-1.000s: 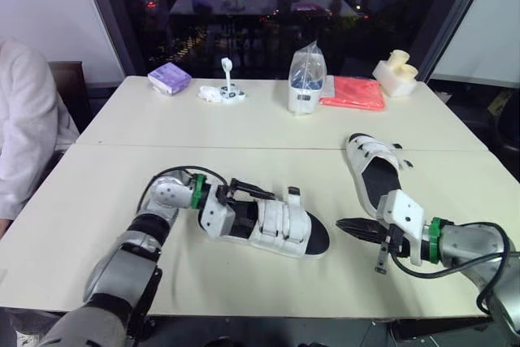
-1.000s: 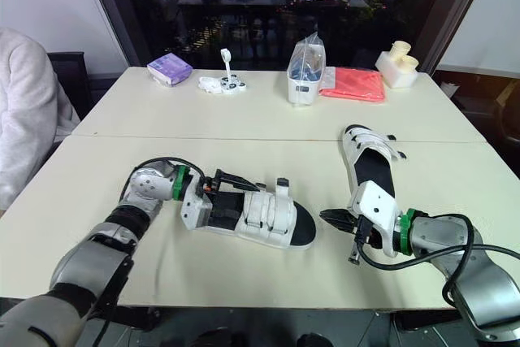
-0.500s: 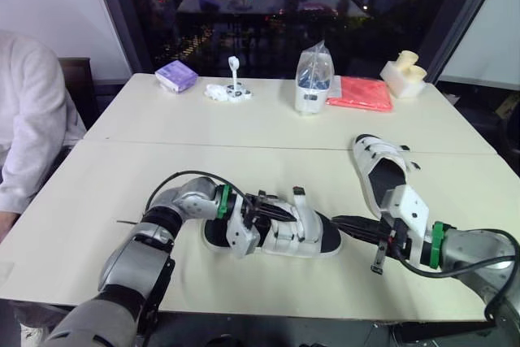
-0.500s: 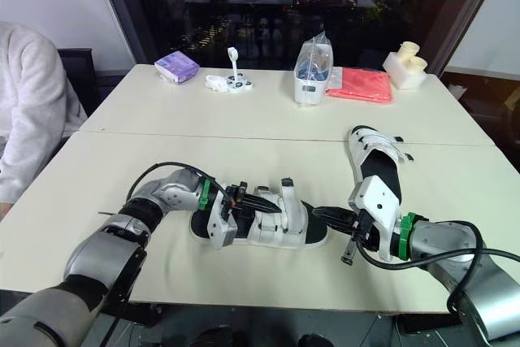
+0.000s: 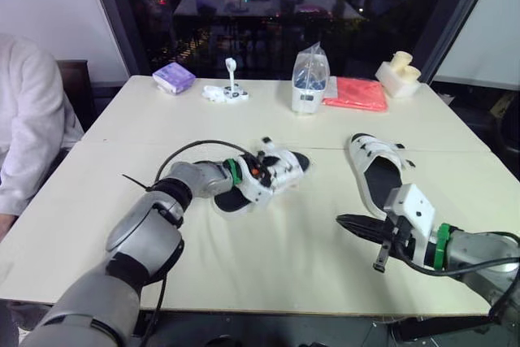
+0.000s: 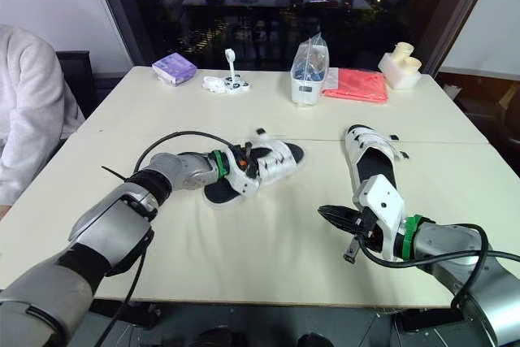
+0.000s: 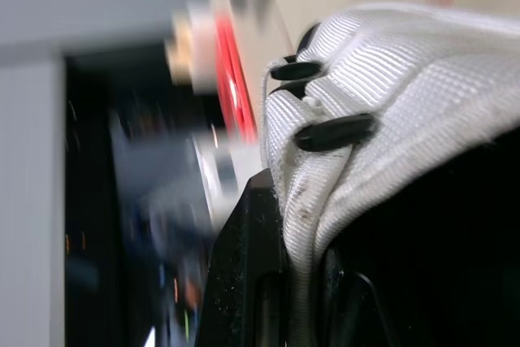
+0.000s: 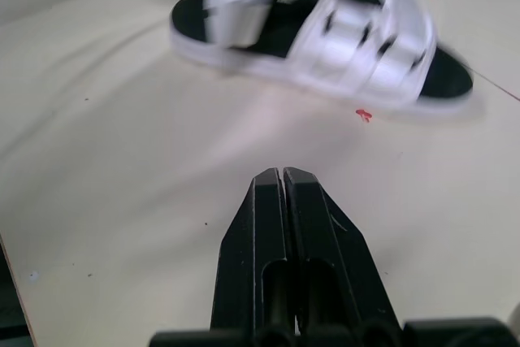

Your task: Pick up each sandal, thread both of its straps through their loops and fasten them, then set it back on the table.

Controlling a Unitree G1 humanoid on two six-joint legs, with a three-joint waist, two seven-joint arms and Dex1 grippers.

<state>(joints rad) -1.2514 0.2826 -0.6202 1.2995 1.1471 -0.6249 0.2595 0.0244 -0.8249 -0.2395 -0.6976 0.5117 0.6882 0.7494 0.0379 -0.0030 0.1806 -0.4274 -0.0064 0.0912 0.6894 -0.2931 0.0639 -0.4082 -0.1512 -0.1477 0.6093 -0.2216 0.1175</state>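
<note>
left end effector (image 5: 260, 175) grips white woven-strap sandal (image 5: 286, 165)

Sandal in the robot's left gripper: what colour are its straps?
The sandal has white straps over a black sole; clearest in the right wrist view.

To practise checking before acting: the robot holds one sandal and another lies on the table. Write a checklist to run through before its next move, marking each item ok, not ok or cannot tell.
1. Left gripper has hold of the sandal: ok, shut on its webbing.
2. That sandal's straps fastened: cannot tell.
3. Right gripper empty and free to help: ok.
4. Right gripper open to take a strap: not ok, its fingers are together.
5. Second sandal lying on the table, apart from both grippers: ok.
</note>
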